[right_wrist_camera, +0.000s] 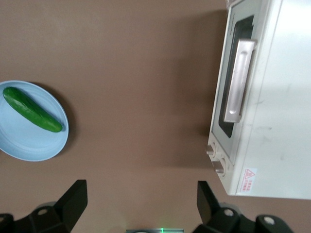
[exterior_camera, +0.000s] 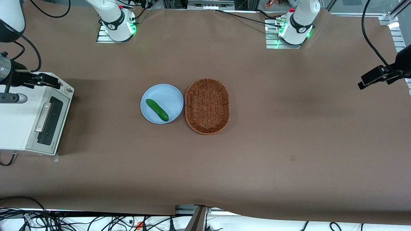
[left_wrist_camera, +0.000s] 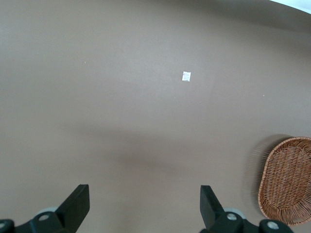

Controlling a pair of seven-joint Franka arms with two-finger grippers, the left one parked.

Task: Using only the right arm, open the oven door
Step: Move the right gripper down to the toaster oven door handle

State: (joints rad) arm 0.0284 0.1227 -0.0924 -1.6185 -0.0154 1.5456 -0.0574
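Note:
The white toaster oven (exterior_camera: pixel 19 118) stands at the working arm's end of the table. Its door (exterior_camera: pixel 49 120), silver-framed with dark glass and a silver bar handle (exterior_camera: pixel 43 117), is shut. The door (right_wrist_camera: pixel 228 92), its handle (right_wrist_camera: pixel 239 80) and the two knobs (right_wrist_camera: pixel 215 159) show in the right wrist view. The right arm's gripper (exterior_camera: pixel 56 84) hangs above the oven's end that is farther from the front camera. It is open and empty (right_wrist_camera: pixel 141 194) and is not touching the handle.
A light blue plate (exterior_camera: pixel 167 94) with a green cucumber (exterior_camera: pixel 157 109) lies mid-table, with an oval wicker basket (exterior_camera: pixel 207 106) beside it. Plate (right_wrist_camera: pixel 29 143) and cucumber (right_wrist_camera: pixel 31 109) also show in the right wrist view. The basket (left_wrist_camera: pixel 286 179) shows in the left wrist view.

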